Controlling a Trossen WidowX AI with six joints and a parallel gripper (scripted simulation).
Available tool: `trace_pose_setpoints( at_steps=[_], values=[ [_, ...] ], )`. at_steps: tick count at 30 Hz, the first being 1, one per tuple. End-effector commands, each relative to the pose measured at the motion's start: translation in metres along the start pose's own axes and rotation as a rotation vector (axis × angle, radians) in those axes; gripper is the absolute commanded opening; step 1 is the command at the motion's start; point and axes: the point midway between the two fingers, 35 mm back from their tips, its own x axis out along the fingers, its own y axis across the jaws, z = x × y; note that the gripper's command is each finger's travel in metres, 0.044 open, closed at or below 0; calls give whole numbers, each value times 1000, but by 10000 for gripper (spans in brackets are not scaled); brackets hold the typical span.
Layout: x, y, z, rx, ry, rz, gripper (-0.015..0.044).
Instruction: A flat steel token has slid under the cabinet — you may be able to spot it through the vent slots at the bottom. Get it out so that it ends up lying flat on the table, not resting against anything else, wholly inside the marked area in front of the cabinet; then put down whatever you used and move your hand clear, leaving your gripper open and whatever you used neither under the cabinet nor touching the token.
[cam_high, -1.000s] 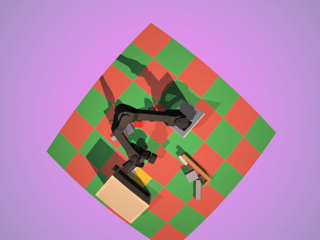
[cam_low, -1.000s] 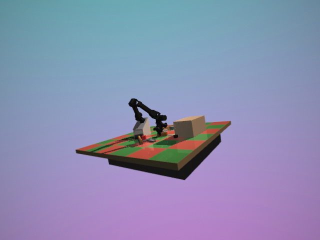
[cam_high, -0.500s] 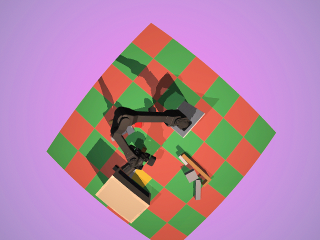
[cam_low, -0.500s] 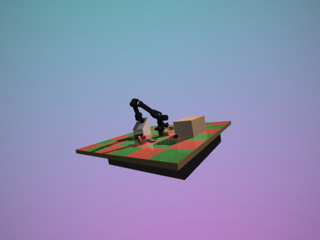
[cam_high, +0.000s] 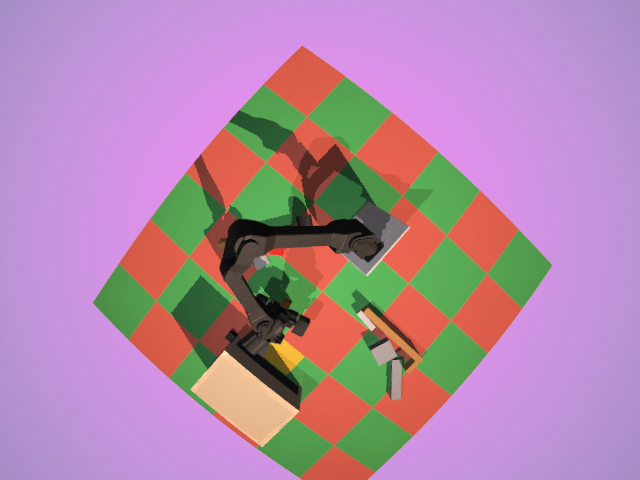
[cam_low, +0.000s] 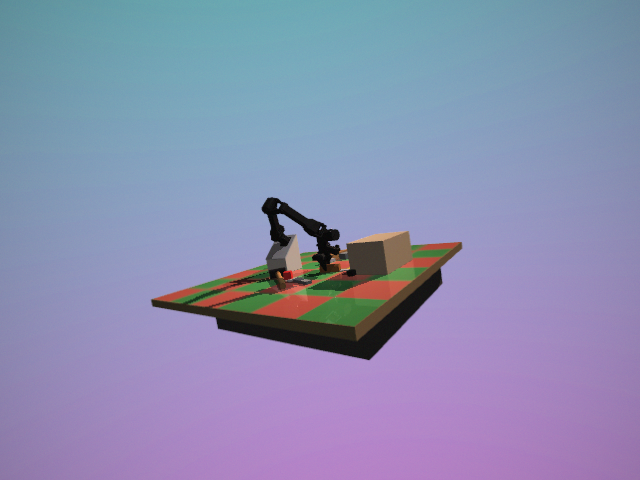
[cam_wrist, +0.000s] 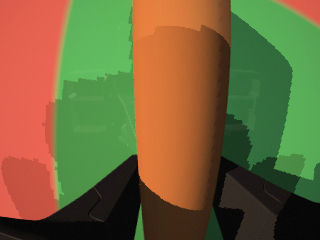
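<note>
My gripper (cam_high: 281, 308) (cam_low: 324, 265) (cam_wrist: 174, 163) is shut on the orange handle (cam_high: 285, 303) (cam_low: 333, 267) (cam_wrist: 180, 110) of a tool, low over the table in front of the cabinet. A grey part (cam_high: 261, 348), apparently of this tool, shows between the arm and the cabinet's front; its far end is hidden. The cabinet (cam_high: 245, 397) (cam_low: 366, 258) has a tan top and a dark front. The yellow marked area (cam_high: 287, 356) lies in front of it, partly covered by the arm. The steel token cannot be made out in any view.
A black piece (cam_high: 231, 335) (cam_low: 351, 272) is at the cabinet's front corner. A red block (cam_high: 277, 251) (cam_low: 287, 274) and a grey piece (cam_high: 260, 262) lie by the arm. An orange bar (cam_high: 392, 335), a white block (cam_high: 366, 320) and grey blocks (cam_high: 383, 352) (cam_high: 395, 379) lie right.
</note>
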Motion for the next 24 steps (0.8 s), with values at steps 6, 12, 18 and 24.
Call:
trace_pose_setpoints(
  at_steps=[6,12,18,24],
  values=[
    [0,-2,15,15,-11,-1,0],
    [0,-2,21,15,-12,-1,0],
    [-1,-2,27,15,-12,-1,0],
    [-1,-3,32,16,-12,-1,0]
  ],
)
